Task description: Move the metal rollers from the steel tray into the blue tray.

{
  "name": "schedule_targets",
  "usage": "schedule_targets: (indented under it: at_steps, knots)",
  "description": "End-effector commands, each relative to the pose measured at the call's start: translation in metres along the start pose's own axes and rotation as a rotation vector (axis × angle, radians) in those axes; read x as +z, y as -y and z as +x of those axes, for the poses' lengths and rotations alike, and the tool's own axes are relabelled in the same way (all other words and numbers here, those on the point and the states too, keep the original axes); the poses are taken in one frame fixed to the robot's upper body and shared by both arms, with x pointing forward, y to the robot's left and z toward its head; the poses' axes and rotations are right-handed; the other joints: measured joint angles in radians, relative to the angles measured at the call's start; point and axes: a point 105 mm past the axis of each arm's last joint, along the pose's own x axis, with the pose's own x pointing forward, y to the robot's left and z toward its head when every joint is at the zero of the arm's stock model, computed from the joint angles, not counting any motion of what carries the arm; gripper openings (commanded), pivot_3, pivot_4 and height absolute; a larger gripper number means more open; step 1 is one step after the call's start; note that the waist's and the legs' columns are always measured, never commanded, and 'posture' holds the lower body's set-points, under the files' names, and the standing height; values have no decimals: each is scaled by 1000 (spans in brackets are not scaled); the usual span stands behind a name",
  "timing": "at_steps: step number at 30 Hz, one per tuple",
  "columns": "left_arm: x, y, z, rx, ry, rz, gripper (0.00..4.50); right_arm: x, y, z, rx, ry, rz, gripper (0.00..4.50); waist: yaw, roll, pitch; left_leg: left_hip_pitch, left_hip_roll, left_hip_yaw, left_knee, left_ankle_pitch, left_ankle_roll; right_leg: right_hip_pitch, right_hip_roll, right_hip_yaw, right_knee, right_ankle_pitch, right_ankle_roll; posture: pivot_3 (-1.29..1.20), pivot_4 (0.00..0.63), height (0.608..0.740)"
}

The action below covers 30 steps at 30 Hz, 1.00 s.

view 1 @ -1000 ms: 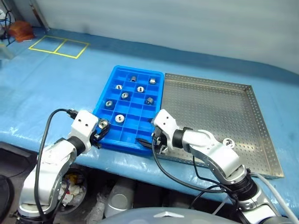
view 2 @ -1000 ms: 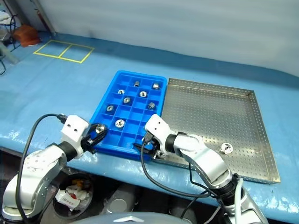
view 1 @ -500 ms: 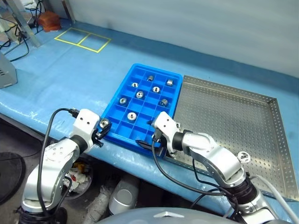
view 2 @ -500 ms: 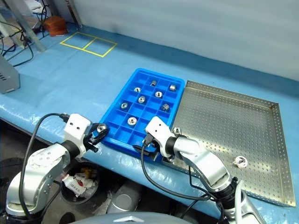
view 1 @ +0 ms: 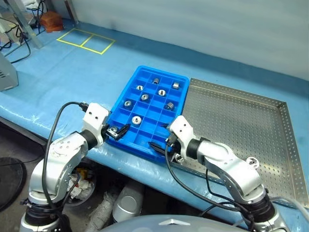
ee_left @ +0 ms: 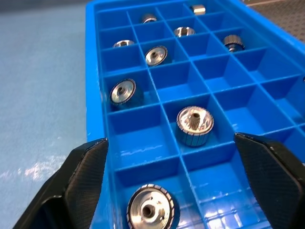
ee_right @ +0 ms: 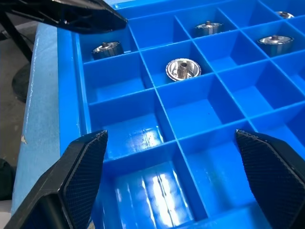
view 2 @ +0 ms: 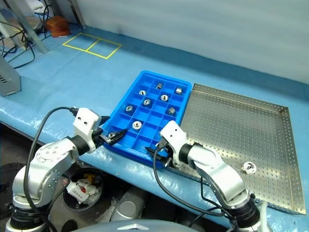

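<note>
Left gripper (ee_left: 171, 191) fingers apart over blue tray (view 1: 118, 99) near corner, roller (ee_left: 148, 208) below in cell. Right gripper (ee_right: 171, 186) spread over near edge. Rollers in steel tray (view 2: 270, 140).

table: blue sheet (view 1: 63, 77) | yellow taped squares (view 1: 86, 40) (far corner) | wall: pale (view 1: 193, 21)

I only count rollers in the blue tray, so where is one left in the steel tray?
In the right eye view, a metal roller lies on the steel tray, near its front right corner, right of the right gripper.
</note>
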Motion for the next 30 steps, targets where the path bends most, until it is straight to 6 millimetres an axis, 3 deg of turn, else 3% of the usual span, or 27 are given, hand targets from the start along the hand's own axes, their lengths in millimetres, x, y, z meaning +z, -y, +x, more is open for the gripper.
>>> schedule_targets:
  at_steps: [1,8,12,21,30]
  knots:
    - [26,10,3,-69,134,3,4480,14,17,-23,-104,62,-17,4500,-1,0,0,-1,0,0,1,0,0,0,0,0,0,0,0,332,150,740]
    - [29,39,19,-211,185,14,4480,3,41,-48,-229,12,-14,4500,-52,0,-1,0,-2,-1,2,0,1,3,-1,0,0,1,1,270,150,740]
    - [25,55,27,-267,211,23,4480,-5,50,-51,-252,-35,-17,4500,-94,1,-1,0,-2,-2,2,1,1,4,-1,0,0,1,1,252,150,740]
    - [12,80,31,-322,271,59,4480,-25,49,-13,-238,-104,49,4500,-212,1,0,12,-2,-4,1,1,2,15,-1,1,-1,0,-1,264,150,740]
    - [-5,86,27,-296,269,-11,4480,-35,48,17,-221,-138,58,4500,-257,1,0,12,-2,-7,1,1,2,15,-1,1,-1,0,-1,309,150,740]
